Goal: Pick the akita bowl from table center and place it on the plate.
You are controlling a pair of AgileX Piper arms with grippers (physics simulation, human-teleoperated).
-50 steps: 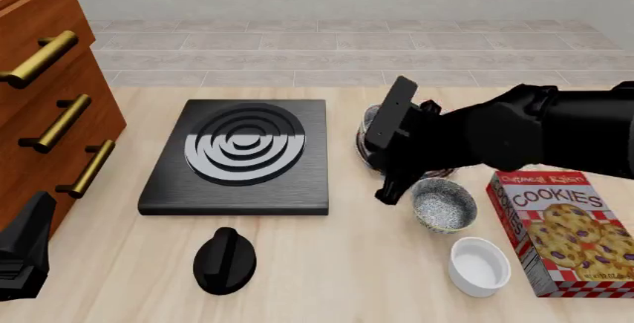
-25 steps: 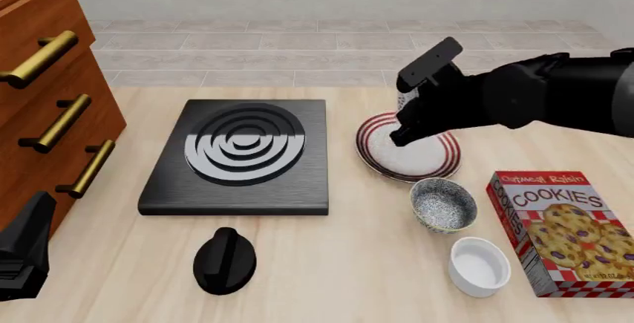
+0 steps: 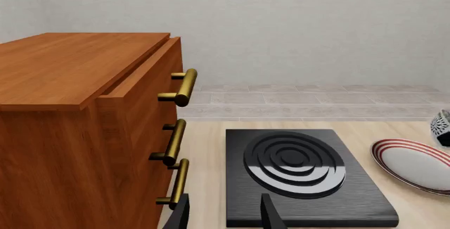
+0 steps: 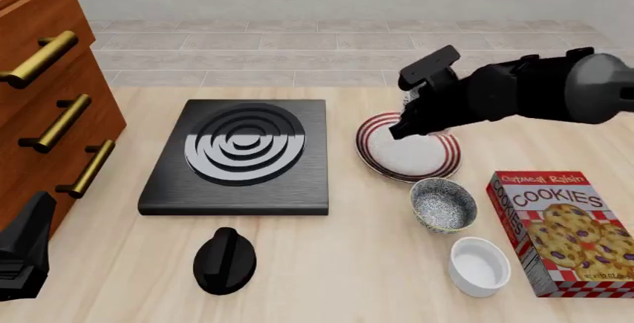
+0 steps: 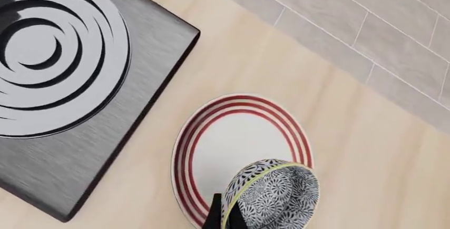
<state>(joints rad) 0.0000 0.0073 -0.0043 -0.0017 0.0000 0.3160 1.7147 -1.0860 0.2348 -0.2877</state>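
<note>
The right gripper is clenched on the rim of the akita bowl, one thin finger on each side of the pale edge, as the right wrist view shows. Pinching the rim rather than the body seems the sensible grip — the bowl is too broad to span — and it leaves the bowl hanging tilted from the fingers, its speckled inside and outside both showing.

From the front, the right arm reaches in from the right and holds the gripper above the far-right part of the plate. The bowl is almost wholly hidden behind the dark wrist there. In the wrist view it hangs over the plate's red-striped edge, not over the white middle, so it likely needs to come a little more toward the centre before being let down.

Nearer, just beyond the plate's near-right rim, a second speckled bowl sits on the table, with a white ramekin nearer still and a cookie box to the right. The black burner lies left of the plate.

The left gripper rests low at the near left beside the wooden drawers, fingers apart and holding nothing — well out of the way.
</note>
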